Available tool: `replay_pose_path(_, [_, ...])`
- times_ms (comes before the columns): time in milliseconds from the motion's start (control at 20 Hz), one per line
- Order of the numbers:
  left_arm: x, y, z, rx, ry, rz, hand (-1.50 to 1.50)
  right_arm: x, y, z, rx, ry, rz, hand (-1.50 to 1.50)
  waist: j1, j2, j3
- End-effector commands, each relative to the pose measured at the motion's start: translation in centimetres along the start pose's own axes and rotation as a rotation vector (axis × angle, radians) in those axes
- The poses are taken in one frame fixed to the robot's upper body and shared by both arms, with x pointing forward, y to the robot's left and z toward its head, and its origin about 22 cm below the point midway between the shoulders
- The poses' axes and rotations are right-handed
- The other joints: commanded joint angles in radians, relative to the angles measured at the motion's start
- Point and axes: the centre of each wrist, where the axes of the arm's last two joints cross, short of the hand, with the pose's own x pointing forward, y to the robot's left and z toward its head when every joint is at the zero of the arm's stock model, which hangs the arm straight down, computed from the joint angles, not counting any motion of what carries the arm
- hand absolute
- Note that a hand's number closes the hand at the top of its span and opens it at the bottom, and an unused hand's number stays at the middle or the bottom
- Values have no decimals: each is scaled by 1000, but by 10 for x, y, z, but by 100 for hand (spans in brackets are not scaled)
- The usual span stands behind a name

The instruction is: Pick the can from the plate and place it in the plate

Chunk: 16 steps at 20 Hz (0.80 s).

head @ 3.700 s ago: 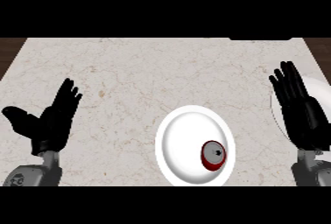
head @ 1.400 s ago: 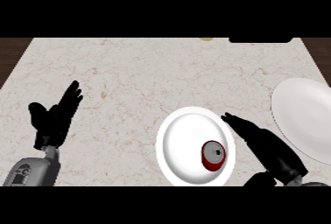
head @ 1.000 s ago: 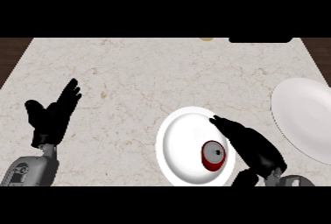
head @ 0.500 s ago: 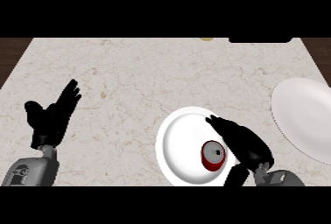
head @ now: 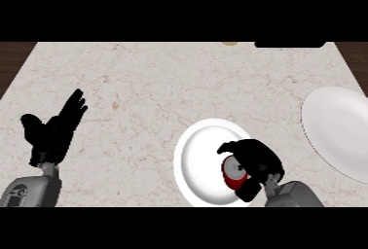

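Note:
A red can (head: 232, 173) with a grey top lies on the white plate (head: 203, 155) near the counter's front edge. My right hand (head: 253, 158) is over the can with its fingers curled round it from the right and its thumb below, hiding its right part. A second white plate (head: 338, 131) sits at the right edge, apart from the hand. My left hand (head: 54, 130) rests open at the left, fingers up.
The marble counter (head: 165, 82) stretches back to a dark object (head: 289, 44) and a small yellowish thing (head: 229, 43) at its far edge. Dark wood shows past the counter's left and right sides.
My right hand came in from the right edge, uncovering the second plate, moved over the can's plate and curled its fingers round the can. The left hand barely moved.

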Motion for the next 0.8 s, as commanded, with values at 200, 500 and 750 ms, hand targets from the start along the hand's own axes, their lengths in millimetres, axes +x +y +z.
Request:
replay_pose_path(200, [2,-3,-15,3,2,1,0,13,18,-4,37,-87,7,150,-3,1,1])
replay_pose_path(500, [-4,-17,0,16,15,-3,0,25,10,17,-118,-88,-17,150,-6,0,1])
replay_pose_path(750, [-2,0,-3,14,-20,7,0,3,23,39,-288,-121,59,150,-10,0,1])
